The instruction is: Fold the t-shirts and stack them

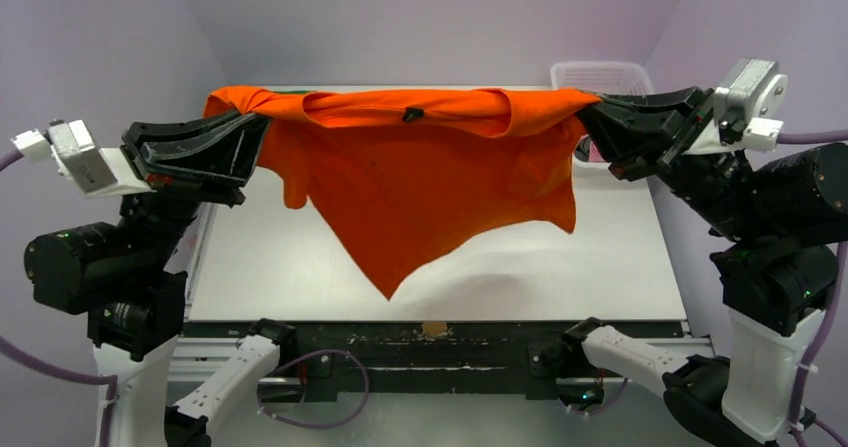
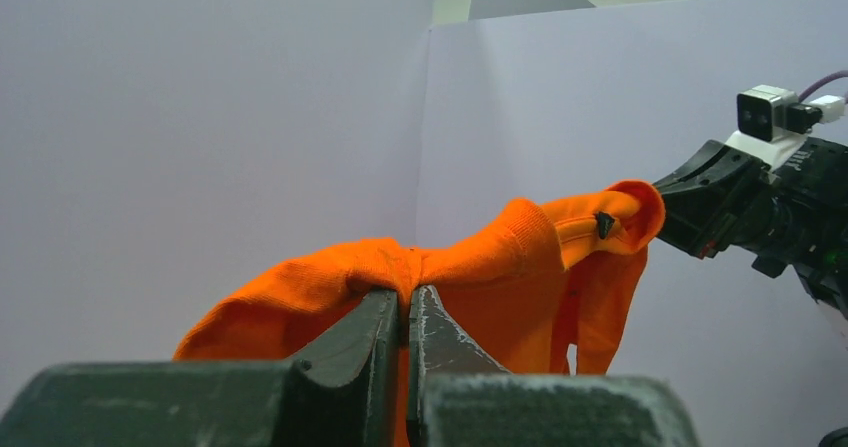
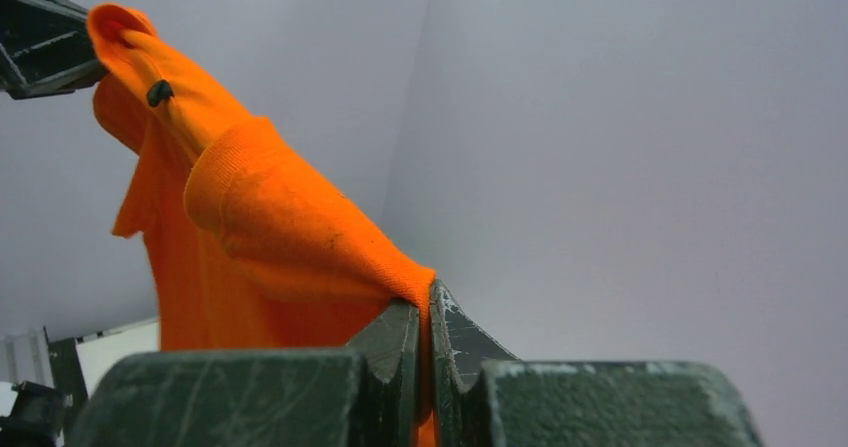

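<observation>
Both jaws tight on orange t-shirt (image 1: pixel 430 187)

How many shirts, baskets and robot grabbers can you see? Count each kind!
orange t-shirt: 1
white basket: 1
grippers: 2, the left gripper and the right gripper
Total: 4

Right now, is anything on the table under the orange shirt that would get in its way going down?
Nothing visible does. The shirt hangs in the air, pinched by the left tool and the right tool. The table that shows below it is bare. The basket sits off at the far right corner.
</observation>
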Tool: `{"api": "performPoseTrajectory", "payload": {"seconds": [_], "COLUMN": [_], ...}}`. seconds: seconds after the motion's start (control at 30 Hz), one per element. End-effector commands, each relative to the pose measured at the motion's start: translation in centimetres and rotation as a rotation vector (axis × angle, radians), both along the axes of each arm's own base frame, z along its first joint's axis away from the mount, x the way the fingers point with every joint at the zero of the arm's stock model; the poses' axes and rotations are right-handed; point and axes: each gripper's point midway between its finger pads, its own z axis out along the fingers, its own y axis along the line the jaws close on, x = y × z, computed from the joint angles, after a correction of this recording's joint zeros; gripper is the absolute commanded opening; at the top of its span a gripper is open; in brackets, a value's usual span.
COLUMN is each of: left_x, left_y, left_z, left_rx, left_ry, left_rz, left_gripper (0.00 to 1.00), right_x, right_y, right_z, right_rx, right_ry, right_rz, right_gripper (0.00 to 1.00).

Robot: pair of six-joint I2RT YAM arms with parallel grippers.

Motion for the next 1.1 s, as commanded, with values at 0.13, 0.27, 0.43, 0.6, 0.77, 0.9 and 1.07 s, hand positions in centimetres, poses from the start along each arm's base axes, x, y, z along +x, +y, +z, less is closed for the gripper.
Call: {"api": "performPoseTrajectory", "payload": {"seconds": [0.13,0.27,0.43,0.6,0.77,0.9,1.07], "left_x": [5.7,14.3,25.7,34.1,36.8,36.2,34.9], "left_y": [-0.3,-0.4,1.5,2.8,1.2,-0.3,-3.4], "left_z": [-0.1,-6.4,-21.5,-36.4,-40.9,-39.9,-41.1], "left_rx": [0.030,0.061,0.165,0.306,0.273,0.255,0.262], "left_ry": [0.132,0.397,0.858,1.259,1.398,1.337,1.375], "left_rz": [0.087,0.217,0.527,0.664,0.526,0.428,0.256], "left_gripper": [0.00,0.00,0.00,0.10,0.96,1.00,1.00], "right_x": [7.4,14.2,23.6,34.0,39.2,37.8,33.2], "right_y": [-0.6,-1.5,-1.4,-0.5,-0.1,-0.6,-1.8], "right_z": [-2.4,-7.5,-20.1,-31.5,-40.0,-41.0,-42.2], "right_rx": [-0.011,-0.081,-0.149,-0.211,-0.304,-0.272,-0.188], "right_ry": [0.149,0.255,0.564,0.721,0.942,0.943,1.018], "right_rz": [-0.231,-0.455,-0.521,-0.570,-0.643,-0.663,-0.698], "right_gripper": [0.00,0.00,0.00,0.16,0.83,0.87,0.89]}}
